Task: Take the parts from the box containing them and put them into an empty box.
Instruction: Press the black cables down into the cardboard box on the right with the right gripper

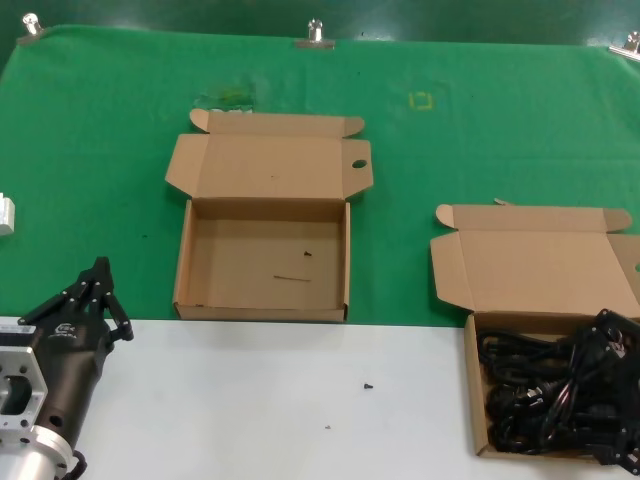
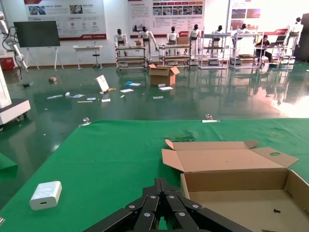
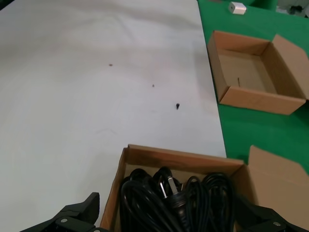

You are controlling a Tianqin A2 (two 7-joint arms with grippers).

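We see the empty box (image 1: 262,262) mid-table on the green mat (image 1: 100,130), lid w/ round hole (image 1: 358,164) folded back, only a couple of small specks inside. The cords (image 1: 545,390) sit tangled in the full box (image 1: 478,385) at our right, on the white sheet (image 1: 280,400), lid back too. Right gripper (image 1: 612,385) hangs directly over the cords; in the wrist view its fingers (image 3: 72,217) stand wide apart, one each side of the box, pinching nothing. Left gripper (image 1: 95,290) is held high at our left, near the empty box's front corner, tips pressed together. Other bits: white adapter (image 2: 46,195) on the mat well left of the boxes, a small dark screw (image 3: 177,105) on the sheet between the two boxes, metal clips (image 1: 314,34) along the far edge. Nothing stands between the boxes except that screw.
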